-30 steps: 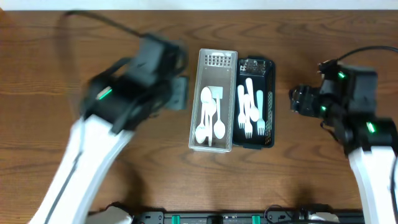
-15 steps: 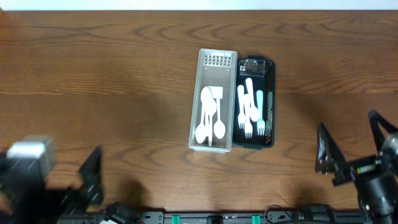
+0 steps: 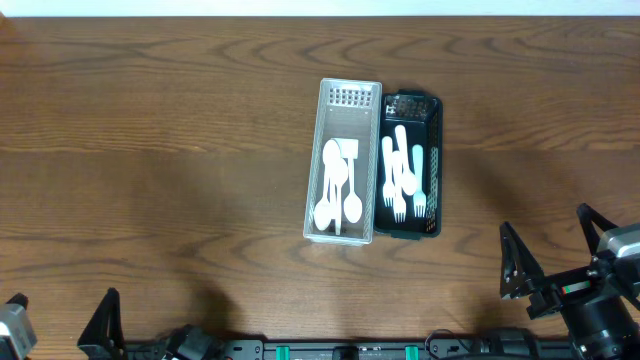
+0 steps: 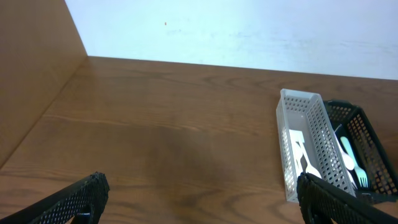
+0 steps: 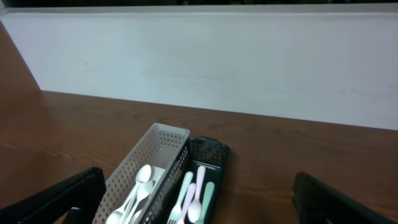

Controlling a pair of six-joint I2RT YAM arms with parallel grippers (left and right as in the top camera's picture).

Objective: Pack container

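Observation:
A white perforated container point(image 3: 325, 150) sits at the table's middle with white spoons point(image 3: 335, 190) inside. A dark perforated container point(image 3: 433, 160) stands against its right side and holds pale forks and spoons point(image 3: 402, 180). Both also show in the left wrist view, white point(image 4: 306, 146) and dark point(image 4: 365, 137), and in the right wrist view, white point(image 5: 140, 168) and dark point(image 5: 208, 152). My left gripper point(image 4: 199, 202) is open and empty at the near left edge. My right gripper point(image 3: 553, 265) is open and empty at the near right edge. Both are far from the containers.
The wooden table point(image 3: 160, 150) runs wide on both sides of the containers. A white wall point(image 5: 249, 62) stands behind the far edge. A wooden panel point(image 4: 31, 68) stands at the table's left side.
Both arms have pulled back from beside the containers to the near edge of the table. The containers and cutlery have not moved.

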